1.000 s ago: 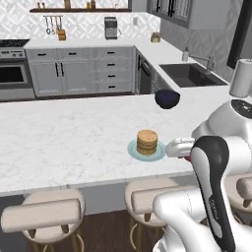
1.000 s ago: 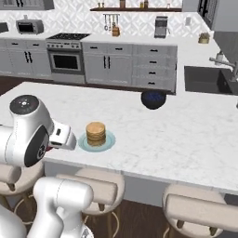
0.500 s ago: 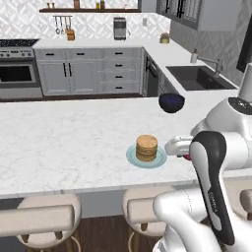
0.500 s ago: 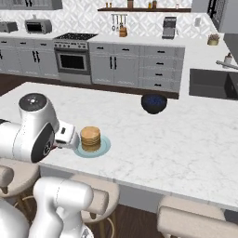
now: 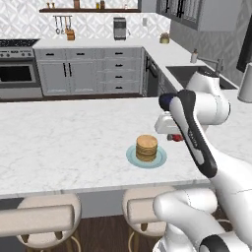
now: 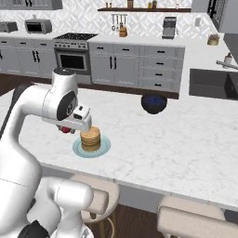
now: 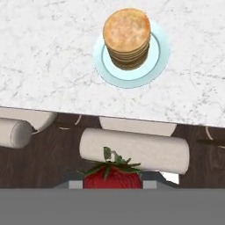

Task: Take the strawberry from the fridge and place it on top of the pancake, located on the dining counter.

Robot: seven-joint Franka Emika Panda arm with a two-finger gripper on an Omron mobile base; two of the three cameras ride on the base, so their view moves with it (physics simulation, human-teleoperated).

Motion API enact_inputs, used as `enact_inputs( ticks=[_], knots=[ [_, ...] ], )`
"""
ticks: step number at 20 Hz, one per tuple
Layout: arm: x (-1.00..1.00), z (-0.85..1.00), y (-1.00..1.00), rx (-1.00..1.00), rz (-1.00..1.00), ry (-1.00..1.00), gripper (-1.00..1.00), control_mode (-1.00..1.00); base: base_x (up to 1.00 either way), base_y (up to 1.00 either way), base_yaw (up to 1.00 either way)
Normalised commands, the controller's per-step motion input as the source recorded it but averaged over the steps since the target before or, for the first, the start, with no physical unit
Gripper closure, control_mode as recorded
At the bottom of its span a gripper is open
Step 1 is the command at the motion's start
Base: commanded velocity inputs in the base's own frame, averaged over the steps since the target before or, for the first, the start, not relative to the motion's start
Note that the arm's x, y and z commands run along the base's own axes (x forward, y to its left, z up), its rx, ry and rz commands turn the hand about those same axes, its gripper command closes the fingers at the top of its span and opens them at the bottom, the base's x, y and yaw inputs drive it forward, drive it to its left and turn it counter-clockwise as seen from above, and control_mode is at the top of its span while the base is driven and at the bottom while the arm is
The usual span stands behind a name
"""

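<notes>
Pincer (image 7: 112,182) gripping one strawberry (image 7: 112,175); one pancake (image 7: 127,38) stack on one plate (image 7: 160,52)

Back wall: pale patterned tile (image 6: 88,21), geometric motif. A dark wooden shelf (image 6: 139,9) runs across it with small items on top; utensils (image 6: 119,19) hang beneath.

Along that wall, grey panelled cabinets (image 6: 135,62) with black handles under a white worktop (image 6: 139,38). Stove with oven (image 6: 73,56) set into the run; microwave (image 6: 35,26) on the worktop toward its left end; coffee maker (image 6: 169,28) toward the right.

Right side: worktop turns the corner and carries a dark sink (image 5: 189,74) with a faucet (image 5: 209,61). Grey upper cabinets (image 5: 189,12) above.

Floor dark wood (image 7: 48,154). Round beige stools (image 5: 42,219) at the near edge. Light even.
</notes>
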Motion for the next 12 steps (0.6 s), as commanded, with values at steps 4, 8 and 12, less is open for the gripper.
enact_inputs(
  ticks=[4,8,12],
  knots=[
    [0.81,-0.22,0.00,-0.07,0.00,0.12,1.00,-1.00,0.00,0.00,0.00],
    [0.76,-0.37,0.00,-0.05,0.00,0.13,1.00,-1.00,0.00,0.00,0.00],
    [0.47,-0.64,0.00,-0.08,0.00,0.00,1.00,-1.00,0.00,0.00,0.00]
  ],
)
